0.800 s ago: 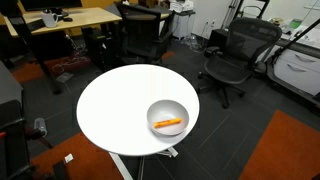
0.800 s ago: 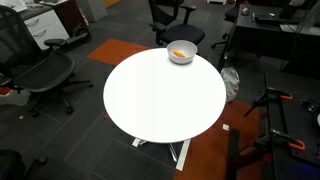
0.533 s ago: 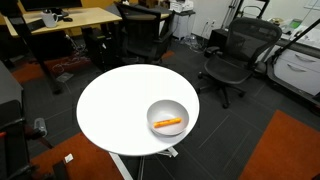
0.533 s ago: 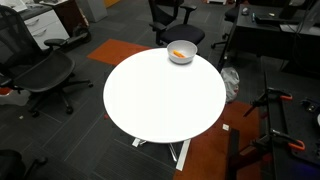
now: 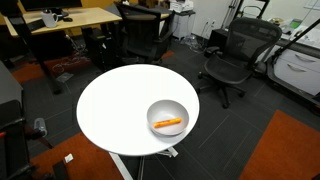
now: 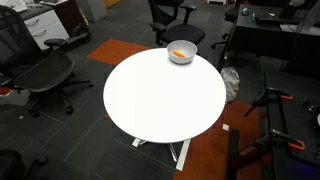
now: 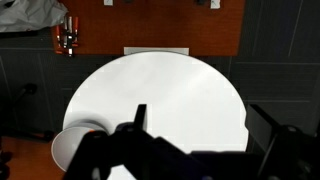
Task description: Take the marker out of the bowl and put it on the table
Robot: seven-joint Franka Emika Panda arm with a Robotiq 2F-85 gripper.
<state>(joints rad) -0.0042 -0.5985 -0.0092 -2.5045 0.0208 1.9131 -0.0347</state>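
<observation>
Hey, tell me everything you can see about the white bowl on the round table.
The bowl is round, shallow, white to light grey, smooth and plain. It stands upright near the edge of the white table. The orange marker lies flat inside it, shorter than its width. Nothing else touches it. The wrist view shows only part of its rim, lower left.

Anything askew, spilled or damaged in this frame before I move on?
Nothing stands out. In an exterior view the bowl sits upright near the edge of the table, fully on the top, with the marker lying inside it. No spill or damage shows.
</observation>
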